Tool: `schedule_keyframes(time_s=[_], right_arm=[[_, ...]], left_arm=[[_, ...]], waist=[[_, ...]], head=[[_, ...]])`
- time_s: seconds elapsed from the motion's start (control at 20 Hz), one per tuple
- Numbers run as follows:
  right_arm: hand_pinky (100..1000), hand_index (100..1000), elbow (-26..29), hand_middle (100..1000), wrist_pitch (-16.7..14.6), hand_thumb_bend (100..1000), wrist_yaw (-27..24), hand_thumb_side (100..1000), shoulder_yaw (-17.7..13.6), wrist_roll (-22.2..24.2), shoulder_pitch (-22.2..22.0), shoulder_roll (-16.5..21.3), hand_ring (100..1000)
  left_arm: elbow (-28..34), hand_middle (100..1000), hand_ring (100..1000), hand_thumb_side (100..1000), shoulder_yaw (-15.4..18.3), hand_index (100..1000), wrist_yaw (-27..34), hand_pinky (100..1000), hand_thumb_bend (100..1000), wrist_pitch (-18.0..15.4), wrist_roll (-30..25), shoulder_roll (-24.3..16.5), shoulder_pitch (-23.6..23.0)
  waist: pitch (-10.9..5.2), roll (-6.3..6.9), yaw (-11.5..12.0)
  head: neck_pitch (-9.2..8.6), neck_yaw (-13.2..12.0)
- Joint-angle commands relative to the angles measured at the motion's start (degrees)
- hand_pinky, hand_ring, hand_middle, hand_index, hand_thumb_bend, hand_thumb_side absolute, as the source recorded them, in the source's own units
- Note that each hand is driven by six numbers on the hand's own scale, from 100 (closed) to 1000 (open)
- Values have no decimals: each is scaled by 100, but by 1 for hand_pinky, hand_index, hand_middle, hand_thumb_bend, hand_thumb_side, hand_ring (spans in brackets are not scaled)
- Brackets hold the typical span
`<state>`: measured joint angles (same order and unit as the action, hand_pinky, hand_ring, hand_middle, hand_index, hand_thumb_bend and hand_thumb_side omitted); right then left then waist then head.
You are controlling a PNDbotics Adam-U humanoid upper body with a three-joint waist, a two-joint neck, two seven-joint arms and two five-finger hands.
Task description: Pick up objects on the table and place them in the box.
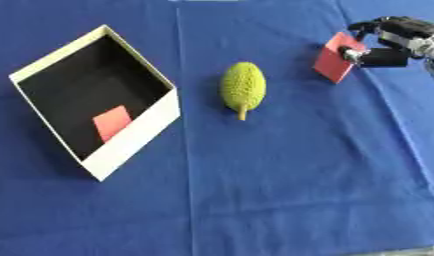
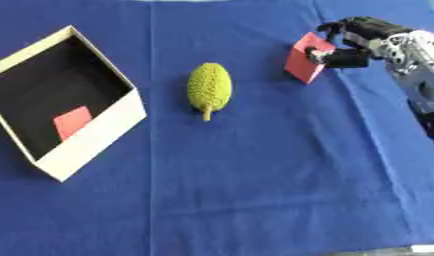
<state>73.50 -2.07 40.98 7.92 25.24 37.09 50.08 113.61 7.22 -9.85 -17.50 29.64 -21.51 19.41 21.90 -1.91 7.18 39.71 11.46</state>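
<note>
Open against one red block, the robot's right hand works at the far right of the table, thumb and fingers at the block's upper corner as it stands tilted on the blue cloth. Its arm comes in from the upper right, wrist bent toward the centre. Only this one hand shows. To the left of the block, well apart, lies one bumpy green fruit, stem end pointing toward the near edge. Farther left sits one white-walled box with a black inside, turned askew, and one flat red piece rests on its floor.
</note>
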Motion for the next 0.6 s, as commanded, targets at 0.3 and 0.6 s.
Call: schedule_keyframes(time_s=[0.3,0.6], right_arm=[[867,1000,76,802,-33,263,-86,1000,-11,17,50,109,943],[864,1000,55,802,-62,267,94,1000,24,-20,34,88,940]], left_arm=[[99,774,773,714,-2,828,25,703,136,10,-60,-51,43],[99,774,774,710,-9,827,40,703,137,10,-81,-38,51]], waist=[[-106,-4,4],[-103,-4,8]], head=[[-58,24],[-71,33]])
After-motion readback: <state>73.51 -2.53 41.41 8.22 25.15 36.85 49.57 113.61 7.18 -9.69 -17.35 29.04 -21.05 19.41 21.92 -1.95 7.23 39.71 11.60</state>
